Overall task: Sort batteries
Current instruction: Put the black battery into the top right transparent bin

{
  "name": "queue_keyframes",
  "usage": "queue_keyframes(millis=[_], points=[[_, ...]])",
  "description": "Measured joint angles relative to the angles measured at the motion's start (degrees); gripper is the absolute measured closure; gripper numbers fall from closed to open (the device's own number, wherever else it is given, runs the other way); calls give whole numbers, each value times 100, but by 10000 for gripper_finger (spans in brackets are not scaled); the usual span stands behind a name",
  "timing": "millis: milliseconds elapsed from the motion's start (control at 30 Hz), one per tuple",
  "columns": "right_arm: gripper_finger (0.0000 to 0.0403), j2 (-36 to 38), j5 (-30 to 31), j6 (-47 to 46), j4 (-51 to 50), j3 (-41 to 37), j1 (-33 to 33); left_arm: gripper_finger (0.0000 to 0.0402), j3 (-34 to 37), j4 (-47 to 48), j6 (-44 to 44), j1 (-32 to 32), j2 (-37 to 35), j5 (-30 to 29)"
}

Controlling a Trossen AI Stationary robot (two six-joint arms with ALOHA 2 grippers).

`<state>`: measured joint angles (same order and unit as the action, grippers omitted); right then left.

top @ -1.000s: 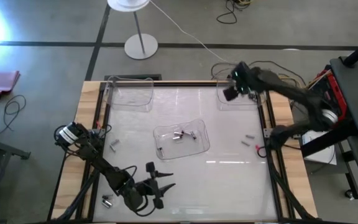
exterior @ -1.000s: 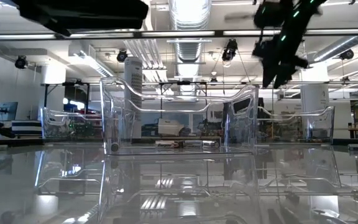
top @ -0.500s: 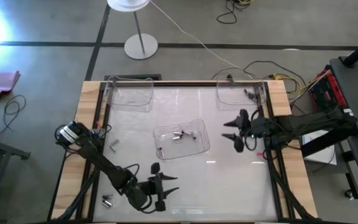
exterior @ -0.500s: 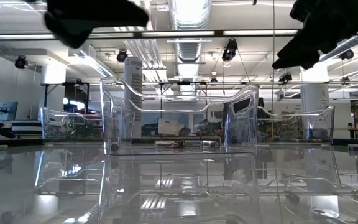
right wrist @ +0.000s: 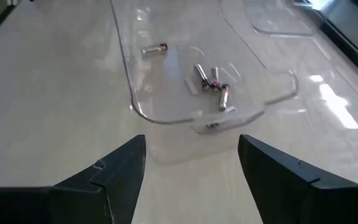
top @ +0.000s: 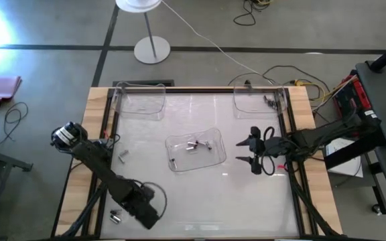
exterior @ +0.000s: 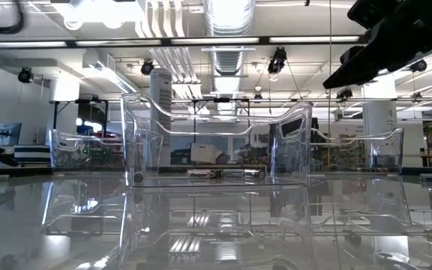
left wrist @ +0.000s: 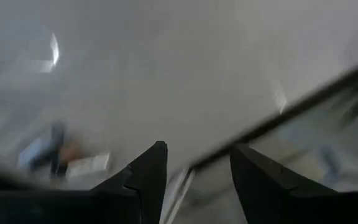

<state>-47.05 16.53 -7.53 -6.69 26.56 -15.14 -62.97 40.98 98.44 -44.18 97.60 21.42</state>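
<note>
While batteries (top: 194, 145) lie in the middle tray (top: 217, 155), right claw (top: 252, 151) hovers beside it, wide open, empty; left claw (left wrist: 192, 165) parted, empty

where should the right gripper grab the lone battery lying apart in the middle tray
Probably across the middle of its barrel, coming straight down. The battery lies flat in the middle tray, apart from the cluster, leaving room either side. The right gripper is open.
</note>
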Motion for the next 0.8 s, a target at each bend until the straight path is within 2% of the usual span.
queue_keyframes(millis=[100, 300, 467, 600, 800], points=[[153, -195, 0, 79, 186, -10, -2, 246, 10, 10, -342, -177, 145, 403], [161, -546, 0, 53, 516, -10, -2, 246, 107, 218, -978, -370, 317, 511], [165, -830, 0, -62, 850, -10, -2, 246, 123, 959, -1521, -380, 326, 519], [161, -1011, 0, -155, 952, -6, -2, 246, 140, 1332, -2068, -403, 326, 769], [157, -1122, 0, -155, 1045, 5, -2, 246, 172, 1505, -2295, -382, 389, 792]])
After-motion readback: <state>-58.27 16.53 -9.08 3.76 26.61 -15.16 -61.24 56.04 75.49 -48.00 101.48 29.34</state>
